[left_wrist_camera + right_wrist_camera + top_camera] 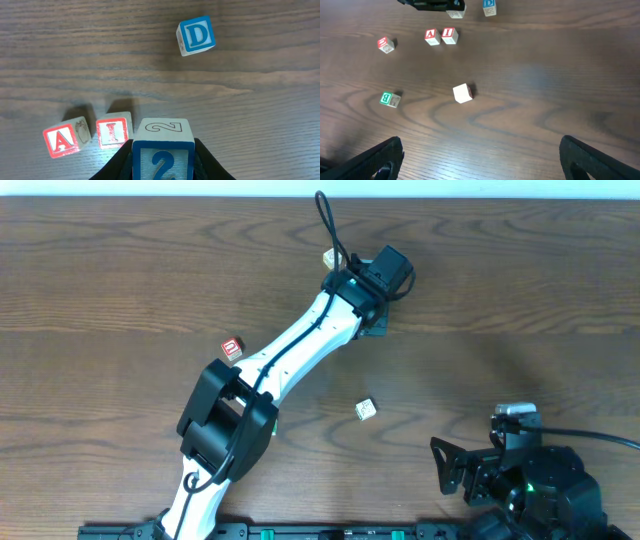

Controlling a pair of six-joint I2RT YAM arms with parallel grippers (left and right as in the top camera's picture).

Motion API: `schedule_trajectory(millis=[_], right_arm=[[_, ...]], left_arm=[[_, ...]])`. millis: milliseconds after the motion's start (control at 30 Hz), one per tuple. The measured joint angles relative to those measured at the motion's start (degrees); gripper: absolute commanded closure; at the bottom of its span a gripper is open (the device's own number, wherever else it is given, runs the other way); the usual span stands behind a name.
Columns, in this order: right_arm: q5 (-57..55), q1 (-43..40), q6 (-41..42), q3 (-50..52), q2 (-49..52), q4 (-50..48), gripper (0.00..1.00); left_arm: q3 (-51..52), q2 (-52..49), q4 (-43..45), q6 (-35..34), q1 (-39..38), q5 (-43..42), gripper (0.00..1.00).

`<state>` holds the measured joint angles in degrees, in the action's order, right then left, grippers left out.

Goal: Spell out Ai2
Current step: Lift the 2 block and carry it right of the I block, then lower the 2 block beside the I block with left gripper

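Your left gripper is closed partway on the 2 cube, with a dark finger pressed to each side of it. The cube's blue-edged face with the blue digit looks at the wrist camera, and an outlined 2 shows on the adjoining face beyond it. In that view the cube sits just to the right of the I cube and nearer the lens. It hangs clear of the worktop. The I cube stands just beside the A cube, A on the left, with a narrow gap between them. Both are red-edged with red letters turned toward the camera, and the A cube is twisted slightly off line. The blue-edged D cube lies well apart, beyond them and to the right. From overhead, your left arm stretches diagonally to the far side of the worktop and hides most of that row; only a corner of one cube peeks out beside the wrist. Your right gripper is spread wide with nothing in it, high over the near right part of the worktop. Its camera shows a pale cube in the middle, a green-lettered cube to the left, and a red-edged cube with a round letter left of the A cube.
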<state>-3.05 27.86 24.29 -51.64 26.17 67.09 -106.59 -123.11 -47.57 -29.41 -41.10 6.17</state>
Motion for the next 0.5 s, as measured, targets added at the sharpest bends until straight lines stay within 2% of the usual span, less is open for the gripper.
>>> schedule_trajectory(millis=[500], right_arm=[[0.0, 0.0, 0.0, 0.0, 0.0, 0.0, 0.01]], left_arm=[[0.0, -2.8, -0.7, -3.6, 0.1, -2.4, 0.94]])
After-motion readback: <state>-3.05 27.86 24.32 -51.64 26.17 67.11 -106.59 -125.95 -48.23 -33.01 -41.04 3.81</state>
